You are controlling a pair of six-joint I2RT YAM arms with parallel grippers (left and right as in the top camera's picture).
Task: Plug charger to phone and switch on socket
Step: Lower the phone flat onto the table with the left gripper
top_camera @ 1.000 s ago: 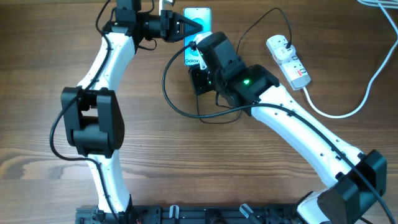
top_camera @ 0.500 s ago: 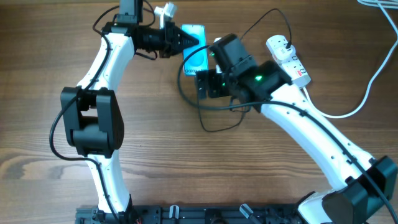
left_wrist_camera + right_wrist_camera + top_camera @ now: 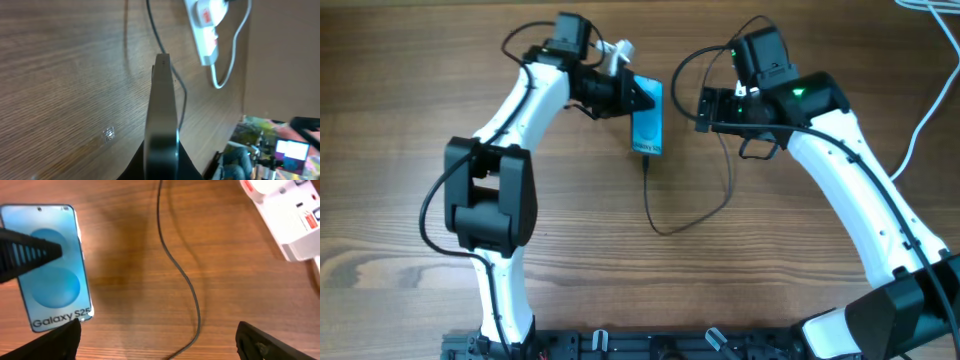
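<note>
The phone point(image 3: 648, 120), teal screen up, is held above the table's upper middle with my left gripper point(image 3: 638, 98) shut on its top end. In the left wrist view the phone point(image 3: 162, 110) shows edge-on between the jaws of the left gripper point(image 3: 162, 159). The charger cable point(image 3: 665, 228) meets the phone's lower edge, loops down and runs up under my right arm. My right gripper point(image 3: 703, 110) stands open to the phone's right, apart from it. In the right wrist view the right gripper point(image 3: 157, 347) holds nothing, above the cable point(image 3: 186, 282), with the phone point(image 3: 50, 280) at left and the socket point(image 3: 287, 217) at top right.
The socket's thick white cord point(image 3: 923, 125) curves along the right edge of the table. My right arm covers most of the socket from above. In the left wrist view the socket point(image 3: 205, 25) lies beyond the phone. Bare wood stretches across the lower half.
My right gripper opened, left the phone's lower end and swung right towards the socket. My left gripper carried the phone down towards the table. The cable stayed at the phone's edge.
</note>
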